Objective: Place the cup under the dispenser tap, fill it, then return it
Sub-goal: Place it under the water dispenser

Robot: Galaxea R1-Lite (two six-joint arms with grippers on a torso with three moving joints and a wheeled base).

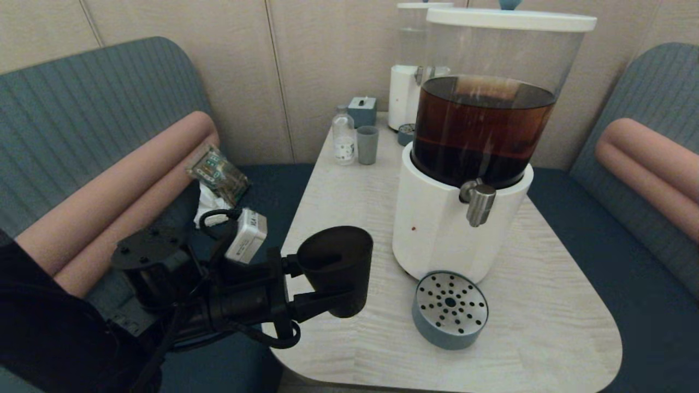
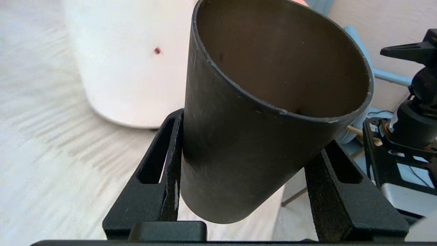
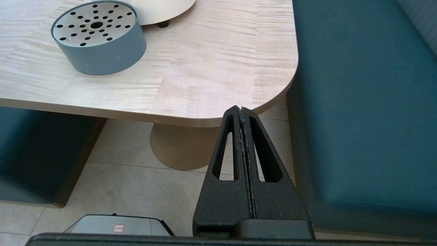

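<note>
The matte black cup (image 1: pixel 336 270) hangs above the table's near left part, empty, tilted slightly, gripped by its side. My left gripper (image 1: pixel 306 286) is shut on the cup (image 2: pixel 239 136), one finger on each flank. The steel dispenser tap (image 1: pixel 479 202) sticks out of the white base (image 1: pixel 437 229) of the big tank holding dark brown liquid, to the right of the cup and higher than its rim. My right gripper (image 3: pixel 241 112) is parked low off the table's near right corner, fingers pressed together, out of the head view.
A round blue-grey drip tray (image 1: pixel 449 309) with a perforated metal top sits under the tap; it also shows as the drip tray (image 3: pixel 98 36). At the table's far end stand a small grey-green cup (image 1: pixel 367 144), a clear bottle (image 1: pixel 343 136) and a smaller dispenser (image 1: pixel 407 82). Sofas flank the table (image 1: pixel 546 305).
</note>
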